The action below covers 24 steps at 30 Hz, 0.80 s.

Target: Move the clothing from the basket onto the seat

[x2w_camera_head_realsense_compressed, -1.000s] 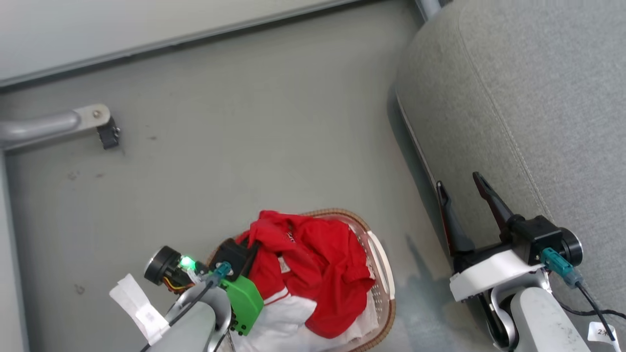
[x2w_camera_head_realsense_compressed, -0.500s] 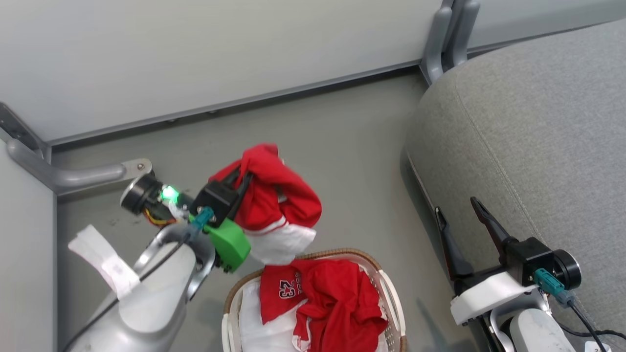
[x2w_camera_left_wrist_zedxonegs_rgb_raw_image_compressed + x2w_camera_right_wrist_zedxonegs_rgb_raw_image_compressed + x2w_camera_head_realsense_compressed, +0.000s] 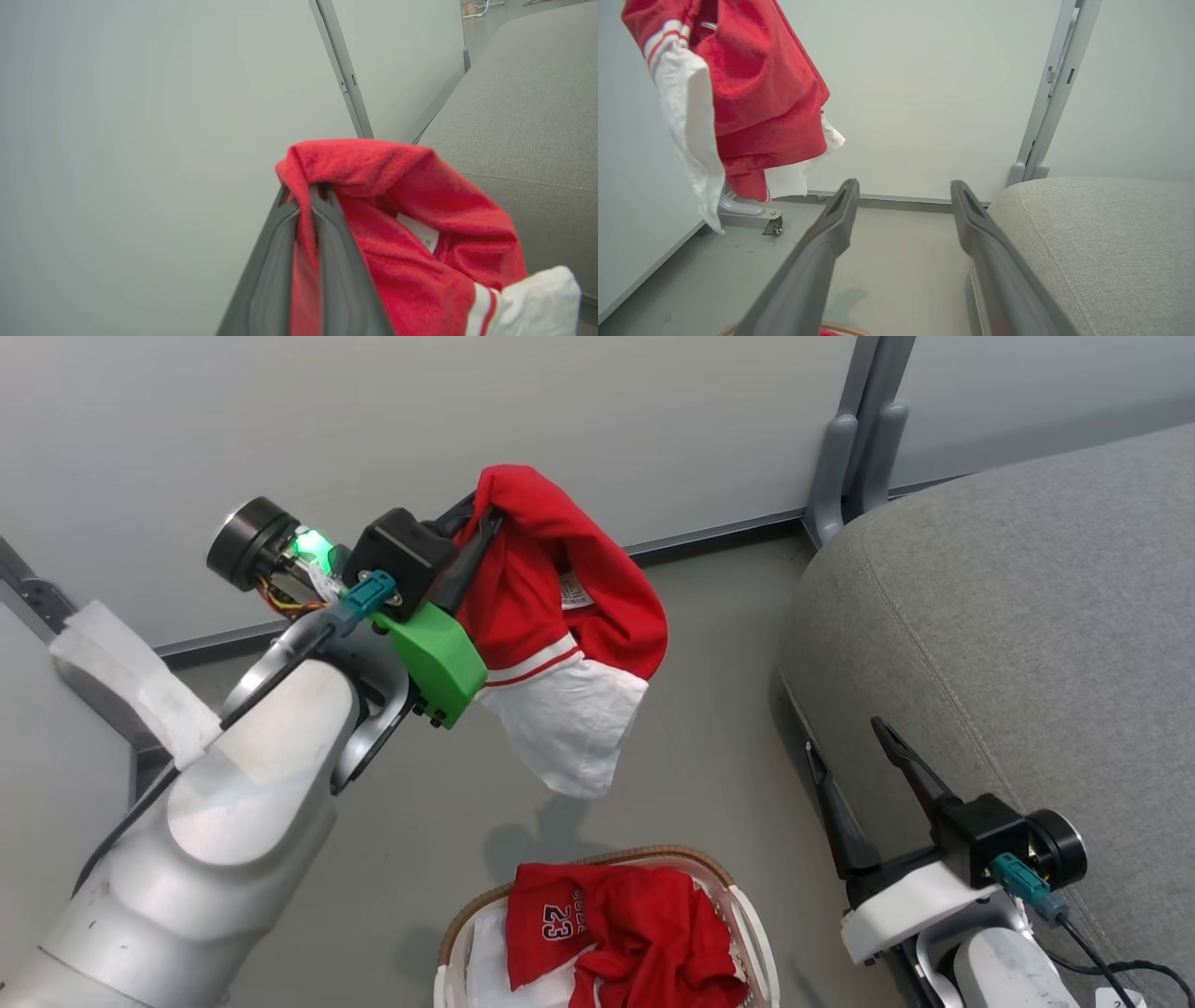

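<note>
The grey floor [image 3: 719,709] carries the basket [image 3: 653,851]; the seat [image 3: 1027,616] stands near it, by the floor's wall edge.

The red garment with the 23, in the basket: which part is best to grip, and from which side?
Grip the bunched folds at the middle of the garment with the 23, coming straight down from above. The folds stand up and can be pinched; the basket walls likely block any sideways approach.
</note>
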Motion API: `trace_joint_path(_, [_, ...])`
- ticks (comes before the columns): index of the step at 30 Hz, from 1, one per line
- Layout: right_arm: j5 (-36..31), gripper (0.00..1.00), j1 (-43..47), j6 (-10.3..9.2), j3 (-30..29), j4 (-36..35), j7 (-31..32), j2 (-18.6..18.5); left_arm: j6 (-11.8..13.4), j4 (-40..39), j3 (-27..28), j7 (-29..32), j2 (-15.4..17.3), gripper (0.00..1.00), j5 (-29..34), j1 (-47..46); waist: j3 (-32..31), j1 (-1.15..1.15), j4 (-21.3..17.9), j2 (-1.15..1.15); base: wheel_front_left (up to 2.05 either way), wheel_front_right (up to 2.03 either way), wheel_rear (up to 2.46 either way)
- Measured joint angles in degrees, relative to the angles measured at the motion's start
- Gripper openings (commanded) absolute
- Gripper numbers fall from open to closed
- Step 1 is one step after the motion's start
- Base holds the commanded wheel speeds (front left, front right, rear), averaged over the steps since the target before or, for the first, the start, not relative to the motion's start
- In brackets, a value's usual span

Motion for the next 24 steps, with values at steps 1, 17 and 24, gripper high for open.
trace_joint_path(1, [-0.02,1.0,-0.23,0.0,0.33,-0.07,0.0,0.0,0.0,-0.58,-0.24,0.37,0.03,0.0,-0.52,-0.65,-0.13,0.0,0.1,0.0,0.0,0.0,0.0])
trace_joint_path(17, [6.61,1.0,-9.25,0.0,8.61,-3.14,-0.01,0.01,0.31,-3.45,-1.56,2.83,-0.56,0.0,-1.82,-3.27,-1.04,0.0,1.4,0.0,0.0,0.0,0.0])
trace_joint_path(24, [7.71,1.0,-13.69,0.0,12.87,1.63,-0.05,0.01,0.3,-4.32,-3.03,2.86,-2.05,0.0,-2.21,-3.27,-1.39,0.0,2.19,0.0,0.0,0.0,0.0])
